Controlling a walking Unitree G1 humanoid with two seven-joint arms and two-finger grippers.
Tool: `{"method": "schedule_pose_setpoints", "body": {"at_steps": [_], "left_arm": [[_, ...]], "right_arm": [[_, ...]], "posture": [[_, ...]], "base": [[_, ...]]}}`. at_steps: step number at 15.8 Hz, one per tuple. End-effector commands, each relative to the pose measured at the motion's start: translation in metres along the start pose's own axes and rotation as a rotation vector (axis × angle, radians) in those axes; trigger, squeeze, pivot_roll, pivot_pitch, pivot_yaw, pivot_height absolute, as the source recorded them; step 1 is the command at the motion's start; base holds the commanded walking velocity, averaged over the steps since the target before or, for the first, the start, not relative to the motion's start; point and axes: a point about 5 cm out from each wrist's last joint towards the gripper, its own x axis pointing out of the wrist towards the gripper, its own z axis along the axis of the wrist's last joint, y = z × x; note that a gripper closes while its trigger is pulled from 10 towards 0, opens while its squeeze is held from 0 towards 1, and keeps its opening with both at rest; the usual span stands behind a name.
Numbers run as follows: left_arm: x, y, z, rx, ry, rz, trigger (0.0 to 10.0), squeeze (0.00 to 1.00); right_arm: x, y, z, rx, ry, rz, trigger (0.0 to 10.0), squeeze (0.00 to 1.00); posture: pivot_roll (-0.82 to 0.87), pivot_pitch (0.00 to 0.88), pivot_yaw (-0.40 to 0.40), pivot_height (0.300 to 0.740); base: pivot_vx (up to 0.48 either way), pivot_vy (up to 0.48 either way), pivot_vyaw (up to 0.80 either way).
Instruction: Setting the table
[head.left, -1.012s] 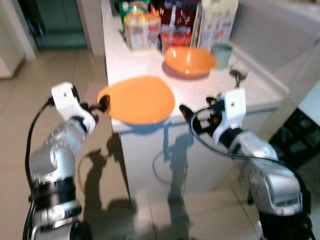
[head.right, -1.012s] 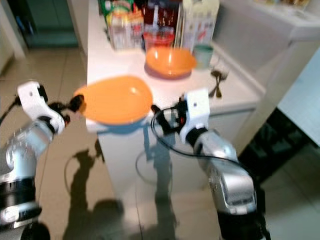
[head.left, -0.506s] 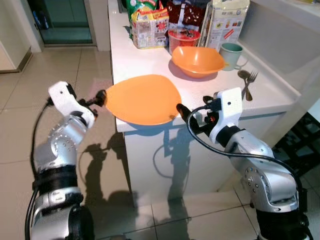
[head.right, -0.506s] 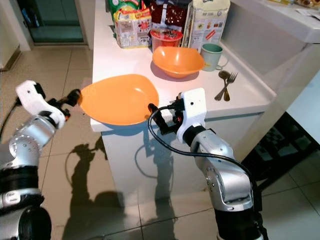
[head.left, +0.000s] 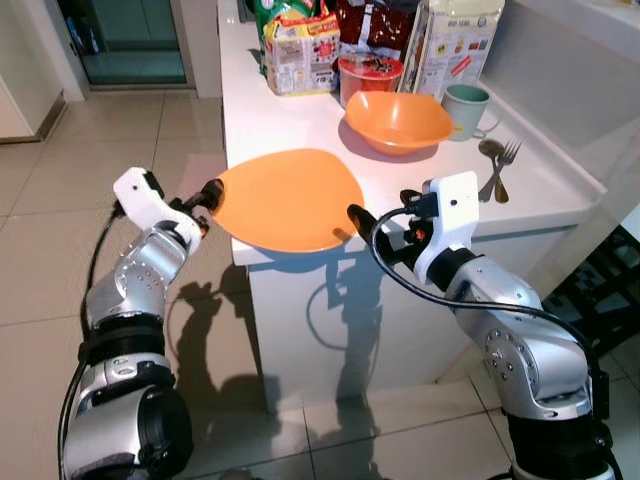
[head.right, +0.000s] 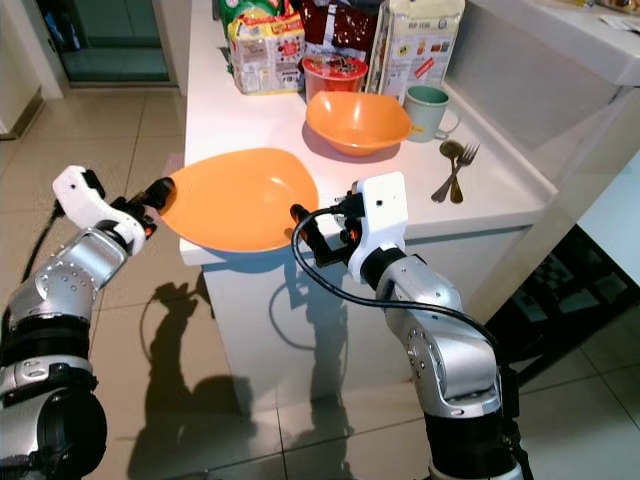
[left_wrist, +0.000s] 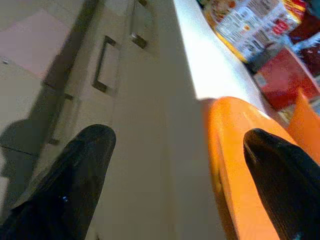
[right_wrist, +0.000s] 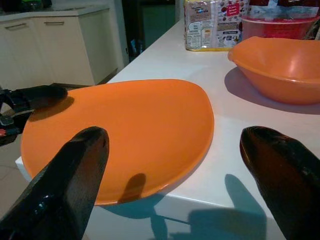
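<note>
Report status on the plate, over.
Left gripper open at the plate's overhanging edge. Right gripper open at its near edge. Plate flat on the counter corner. Bowl behind it, apart.

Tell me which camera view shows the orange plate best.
The right wrist view: the orange plate lies whole on the white counter, with the left pincer at its left rim. Both eye views show it from above, smaller, overhanging the counter's corner. The left wrist view catches just one edge-on slice of its rim.
</note>
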Motion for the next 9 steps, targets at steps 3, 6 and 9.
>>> {"method": "schedule_pose_setpoints", "body": {"at_steps": [3, 6, 9], "left_arm": [[0.0072, -0.0129, -0.0031, 0.007, 0.019, -0.060, 10.0, 0.00], [0.0097, -0.0133, -0.0071, -0.001, 0.037, -0.064, 0.0, 0.00], [0.0106, -0.0132, -0.0054, -0.010, 0.029, -0.076, 0.0, 0.00]], "right_arm": [[0.0006, -0.0010, -0.0018, 0.003, 0.023, 0.000, 10.0, 0.00], [-0.0005, -0.0008, -0.0030, -0.004, 0.039, 0.021, 10.0, 0.00], [-0.0025, -0.0005, -0.0029, -0.009, 0.037, 0.049, 10.0, 0.00]], "posture": [[0.01, 0.000, -0.062, 0.740], [0.01, 0.000, -0.060, 0.740], [0.01, 0.000, -0.059, 0.740]], "base": [[0.000, 0.000, 0.00], [0.000, 0.000, 0.00], [0.000, 0.000, 0.00]]}}
